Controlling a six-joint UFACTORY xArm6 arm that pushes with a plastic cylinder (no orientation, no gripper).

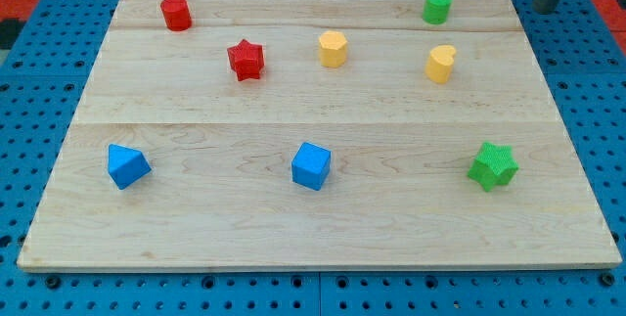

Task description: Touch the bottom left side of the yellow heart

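Pale wooden board (323,228) on a blue perforated table (29,71), evenly lit.

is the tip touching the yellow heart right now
No, my tip is off the board at the view's top right corner, well apart from the yellow heart, with the green cylinder nearer to it.

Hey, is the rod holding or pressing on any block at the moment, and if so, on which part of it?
Nothing is held. My tip is at the view's top right, off the board's edge, touching no block and far from the yellow heart.
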